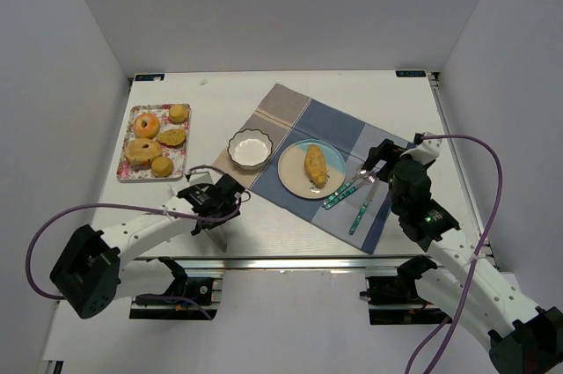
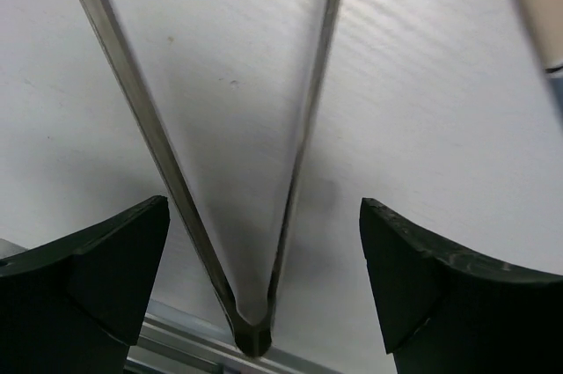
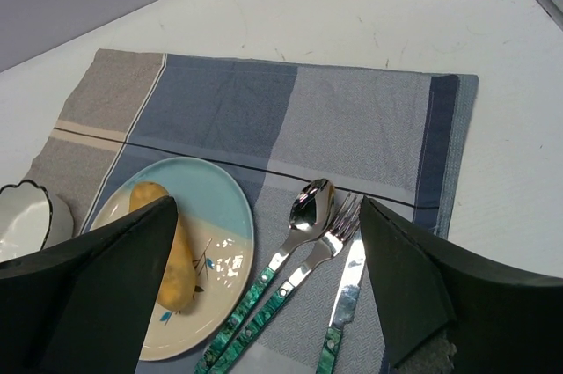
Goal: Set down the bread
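The bread (image 1: 315,165) is lying lengthwise on the pale blue plate (image 1: 292,173), near its middle, and the plate is sitting on the blue and grey checked placemat (image 1: 339,128). The left gripper (image 2: 264,207) is hanging low over the white table (image 1: 220,92) near its front edge, with its jaws standing wide. A pair of thin metal tongs (image 2: 253,337) is lying flat on the table between the two dark fingers (image 2: 114,277), which are not touching either leg of the V. The right gripper (image 3: 268,202) is hovering above the right side of the placemat, also spread wide and holding nothing. Below it a spoon (image 3: 310,202), a fork (image 3: 339,220) and a knife (image 3: 350,282) with green patterned handles are lying side by side, just to the right of the plate. A small white bowl (image 1: 233,147) is standing just left of the plate, at the placemat's corner. Well to the left, a floral tray (image 1: 123,173) is carrying a donut (image 1: 146,125) and several small pastries.
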You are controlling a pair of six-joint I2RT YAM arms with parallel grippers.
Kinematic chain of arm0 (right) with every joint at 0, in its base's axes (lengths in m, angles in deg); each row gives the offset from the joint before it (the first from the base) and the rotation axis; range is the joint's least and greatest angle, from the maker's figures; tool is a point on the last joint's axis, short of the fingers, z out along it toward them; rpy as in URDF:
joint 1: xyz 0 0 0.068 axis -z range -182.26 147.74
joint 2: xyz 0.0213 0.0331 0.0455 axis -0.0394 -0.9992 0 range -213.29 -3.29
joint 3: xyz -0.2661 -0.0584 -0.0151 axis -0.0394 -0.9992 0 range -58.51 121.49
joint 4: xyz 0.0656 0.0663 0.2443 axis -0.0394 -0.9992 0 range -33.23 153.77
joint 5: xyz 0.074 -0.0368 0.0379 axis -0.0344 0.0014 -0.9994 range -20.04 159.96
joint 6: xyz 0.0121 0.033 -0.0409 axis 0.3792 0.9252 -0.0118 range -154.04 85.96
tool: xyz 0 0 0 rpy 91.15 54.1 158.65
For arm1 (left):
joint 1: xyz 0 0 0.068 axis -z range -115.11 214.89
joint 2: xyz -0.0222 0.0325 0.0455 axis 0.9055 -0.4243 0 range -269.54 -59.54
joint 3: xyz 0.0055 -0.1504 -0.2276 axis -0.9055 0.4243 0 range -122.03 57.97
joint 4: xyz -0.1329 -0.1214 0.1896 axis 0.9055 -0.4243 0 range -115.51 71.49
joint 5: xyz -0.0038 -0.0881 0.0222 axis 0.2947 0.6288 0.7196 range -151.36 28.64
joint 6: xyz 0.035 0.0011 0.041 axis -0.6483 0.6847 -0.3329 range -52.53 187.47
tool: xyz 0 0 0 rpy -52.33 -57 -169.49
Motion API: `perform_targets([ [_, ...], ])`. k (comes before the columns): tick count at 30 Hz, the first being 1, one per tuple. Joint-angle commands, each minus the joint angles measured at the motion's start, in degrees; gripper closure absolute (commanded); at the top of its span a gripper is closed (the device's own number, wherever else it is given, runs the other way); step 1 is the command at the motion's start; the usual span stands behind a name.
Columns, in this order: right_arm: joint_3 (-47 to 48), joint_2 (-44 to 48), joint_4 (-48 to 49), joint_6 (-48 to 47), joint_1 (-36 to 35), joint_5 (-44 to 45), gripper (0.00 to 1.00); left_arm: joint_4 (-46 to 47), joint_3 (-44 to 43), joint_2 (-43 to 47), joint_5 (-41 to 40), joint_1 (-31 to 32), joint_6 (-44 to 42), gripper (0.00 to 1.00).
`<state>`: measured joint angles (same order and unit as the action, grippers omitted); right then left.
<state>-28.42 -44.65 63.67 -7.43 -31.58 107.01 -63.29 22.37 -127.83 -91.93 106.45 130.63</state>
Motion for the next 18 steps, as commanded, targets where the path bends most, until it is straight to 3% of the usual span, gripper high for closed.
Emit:
perform_targets([
  [1,1.64,0.14,0.54,-0.07,0.14,-0.76,0.11,-6.09,-7.63,3.69,-1.33,-0.16,-1.1,0.02],
  [4,2.26,0.14,0.19,0.37,0.14,-2.07,0.11,-10.84,-15.43,5.01,-5.27,-0.16,-2.24,0.02],
  [10,3.92,1.11,-4.37,2.39,0.14,-2.17,0.11,-10.78,-26.18,5.45,-14.59,-0.25,-7.51,0.02],
  [18,4.54,3.39,-7.9,4.24,0.05,-1.72,0.11,-9.02,-27.08,6.94,-17.42,-0.16,-9.37,0.02],
])
